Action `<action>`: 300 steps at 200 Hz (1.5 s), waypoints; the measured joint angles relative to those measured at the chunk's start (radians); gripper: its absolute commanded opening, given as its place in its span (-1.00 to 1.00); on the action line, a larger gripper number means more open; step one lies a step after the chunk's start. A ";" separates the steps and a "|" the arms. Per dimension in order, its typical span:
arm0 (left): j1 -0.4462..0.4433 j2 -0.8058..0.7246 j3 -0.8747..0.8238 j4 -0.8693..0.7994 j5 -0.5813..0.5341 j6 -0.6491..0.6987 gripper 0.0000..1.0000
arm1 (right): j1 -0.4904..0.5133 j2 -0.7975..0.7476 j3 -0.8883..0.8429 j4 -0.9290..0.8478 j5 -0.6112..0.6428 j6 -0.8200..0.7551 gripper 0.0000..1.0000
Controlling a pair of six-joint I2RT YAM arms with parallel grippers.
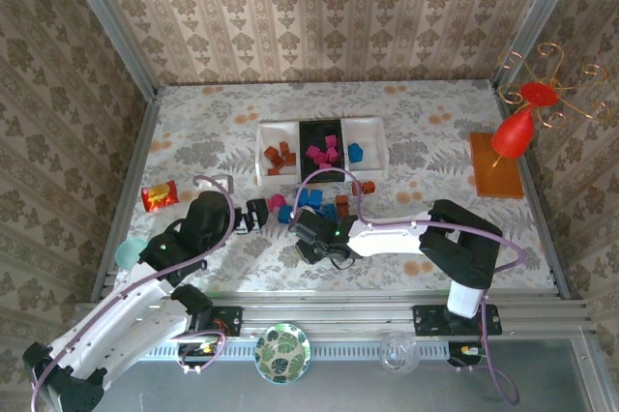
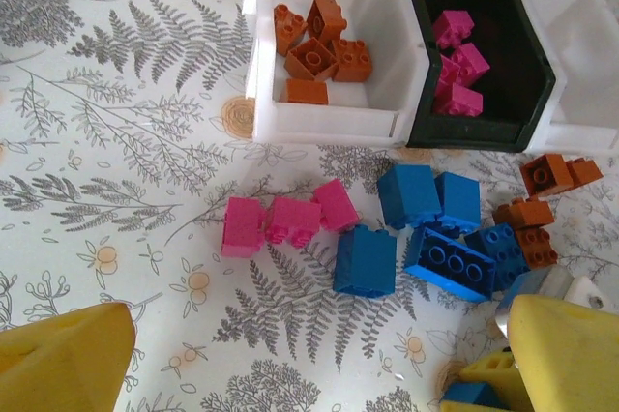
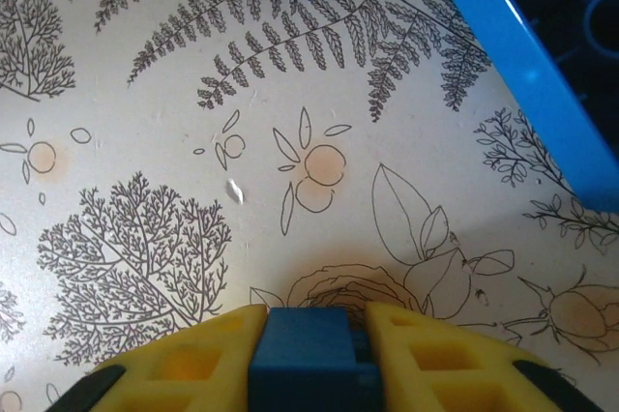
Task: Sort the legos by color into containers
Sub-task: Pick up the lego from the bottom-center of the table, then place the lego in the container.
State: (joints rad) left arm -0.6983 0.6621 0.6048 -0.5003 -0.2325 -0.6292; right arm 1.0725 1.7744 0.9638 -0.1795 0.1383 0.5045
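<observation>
Three containers stand side by side at the back. The left white tray [image 1: 261,156] holds brown bricks [image 2: 319,40], the black tray [image 1: 317,131] holds pink ones [image 2: 456,62], and the right white tray [image 1: 373,132] holds one blue brick. Loose legos lie in front of them: pink [image 2: 285,220], blue [image 2: 426,201] and brown [image 2: 544,175]. My left gripper [image 2: 319,373] hovers open just short of the pink bricks, with nothing between its fingers. My right gripper [image 3: 311,344] is low over the table, near the blue pile, and is shut on a small blue brick [image 3: 309,359].
A red-yellow snack packet [image 1: 159,195] and a teal cup [image 1: 128,254] lie at the left. An orange mat [image 1: 496,164] and a red ornament on a wire stand [image 1: 517,127] are at the right. A patterned plate [image 1: 281,353] sits on the near rail.
</observation>
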 measured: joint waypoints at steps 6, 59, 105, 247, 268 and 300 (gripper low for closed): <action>0.000 0.000 -0.002 0.001 0.002 0.000 1.00 | 0.000 -0.009 -0.006 0.000 0.001 0.000 -0.48; 0.019 0.003 -0.029 0.050 0.042 -0.001 1.00 | -0.095 -0.228 -0.042 -0.024 0.015 -0.029 -0.53; 0.021 0.031 -0.051 0.065 0.080 -0.008 1.00 | -0.400 -0.299 0.044 -0.027 0.061 -0.058 -0.54; 0.021 0.031 -0.056 0.082 0.130 -0.034 1.00 | -0.608 0.107 0.468 -0.192 0.277 -0.126 0.39; 0.021 0.032 -0.056 0.082 0.132 -0.034 1.00 | -0.583 0.025 0.408 -0.173 0.263 -0.129 0.43; 0.022 0.052 -0.056 0.085 0.132 -0.034 1.00 | -0.463 -0.171 0.230 -0.098 0.212 -0.130 0.47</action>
State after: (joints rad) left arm -0.6765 0.7143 0.5488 -0.4152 -0.1009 -0.6632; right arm 0.6094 1.6032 1.1938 -0.2775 0.3500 0.3744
